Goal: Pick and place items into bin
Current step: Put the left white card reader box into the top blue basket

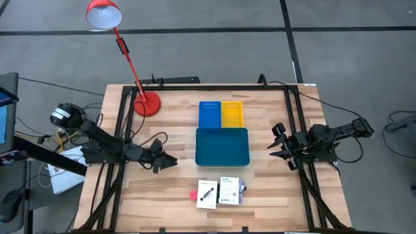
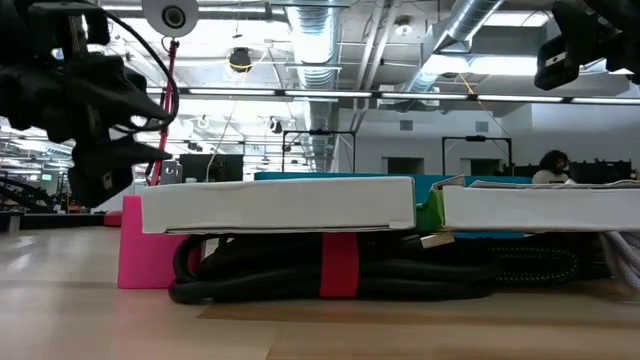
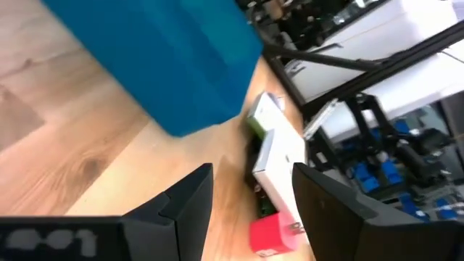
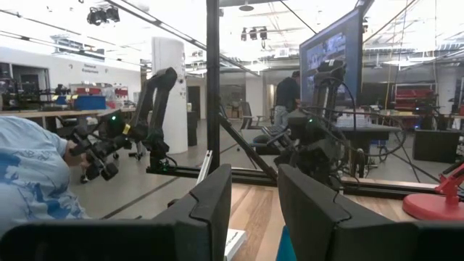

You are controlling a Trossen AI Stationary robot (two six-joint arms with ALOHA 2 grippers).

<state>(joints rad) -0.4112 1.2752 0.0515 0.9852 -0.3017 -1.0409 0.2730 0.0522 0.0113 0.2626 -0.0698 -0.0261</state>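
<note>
Left gripper (image 1: 170, 161) hovers empty, fingers parted, facing packets (image 1: 218, 193) stacked over a cable (image 2: 330, 275); a snagged cable could drag everything; right gripper (image 1: 278, 146) waits, empty, part-open.

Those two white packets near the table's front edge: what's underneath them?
In the low view, both white packets rest on a coiled black cable with a red band. A pink block stands beside it. Anything else beneath them is hidden.

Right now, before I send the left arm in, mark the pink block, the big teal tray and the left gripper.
pink block (image 1: 193, 195): high view, its top face.
teal tray (image 1: 222, 147): high view, bare floor.
left gripper (image 1: 173, 162): high view, midway between its open fingertips.
</note>
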